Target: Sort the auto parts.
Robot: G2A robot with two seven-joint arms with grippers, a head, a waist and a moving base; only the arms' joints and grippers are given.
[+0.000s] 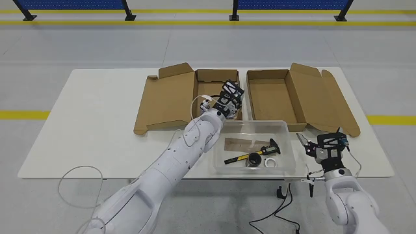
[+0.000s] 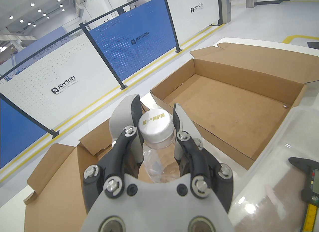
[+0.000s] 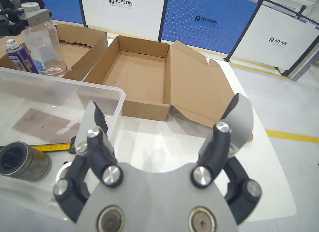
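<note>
- Top view: on the white table (image 1: 97,123) two open cardboard boxes lay side by side, with a clear bin (image 1: 253,123) in front of them. The left gripper (image 1: 227,97) was over the left box (image 1: 214,77), while the right gripper (image 1: 323,144) sat near the table's front edge, just beside the bin. A caliper (image 1: 253,155), a bearing (image 1: 254,160) and a white ring (image 1: 270,163) lay in the bin.
- Left wrist view: the left gripper (image 2: 155,108) was closed on a clear bottle (image 2: 155,128), its fingers pressing the neck just under the white cap. The bottle hung upright over the left box (image 2: 57,168). The right box (image 2: 224,108) was beyond it.
- Right wrist view: the right gripper (image 3: 164,108) was spread wide and held nothing. The bottle (image 3: 47,46) was at the left box's near wall, just beside a blue spray can (image 3: 18,56) that stood in that box. Whether the bottle's base rested on the box floor could not be told, as the bin's rim (image 3: 99,88) hid it.
- Risk: the grip was only at the neck, so the smooth bottle could have slipped or swung.
- Risk: with the spray can so close, a sideways shift might have knocked it over.
- Risk: letting go before the base was seated would likely have tipped the bottle against the can or the box wall.
</note>
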